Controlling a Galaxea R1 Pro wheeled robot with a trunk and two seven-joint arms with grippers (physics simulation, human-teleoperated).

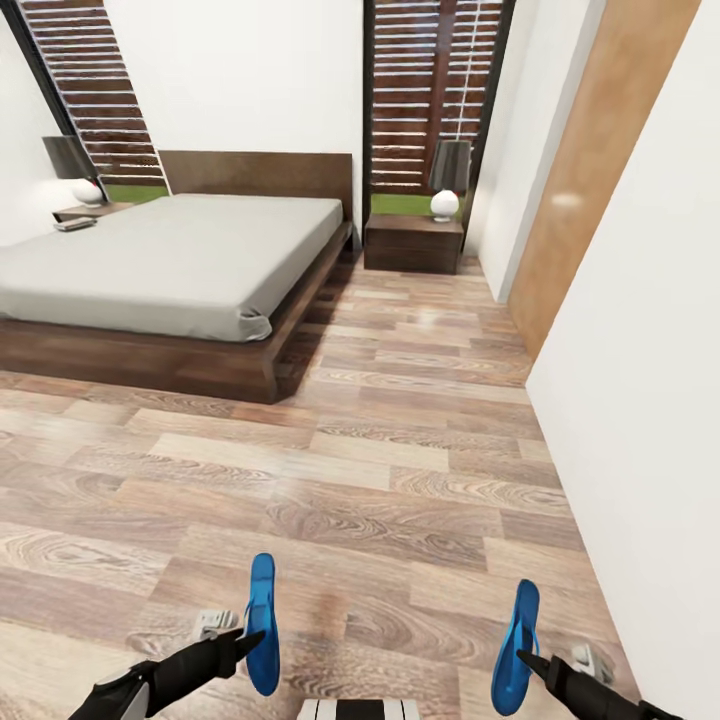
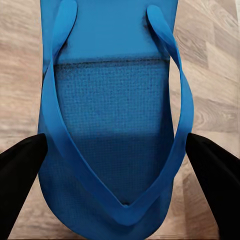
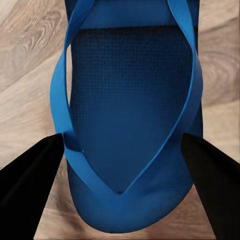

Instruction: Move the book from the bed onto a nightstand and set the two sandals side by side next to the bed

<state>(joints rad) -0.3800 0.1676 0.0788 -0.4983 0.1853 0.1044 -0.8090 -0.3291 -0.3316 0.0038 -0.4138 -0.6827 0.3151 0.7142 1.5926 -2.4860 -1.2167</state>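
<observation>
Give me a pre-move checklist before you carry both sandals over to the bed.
1. Left pincer shut on left sandal: ok, fingers press both edges.
2. Right pincer shut on right sandal: ok.
3. Floor between robot and bed free of obstacles: ok.
4. Sandals side by side next to the bed: not ok, both held in the air.
5. Book on a nightstand: cannot tell; a small object lies on the far nightstand.

White walls [image 1: 250, 80] rise over a light wood-plank floor [image 1: 380, 470]; tall dark-framed windows [image 1: 435, 90] show brown slats and grass; grey-shaded lamps [image 1: 448, 178] stand at the far wall; a tan panel [image 1: 590, 170] lines the right wall.
</observation>
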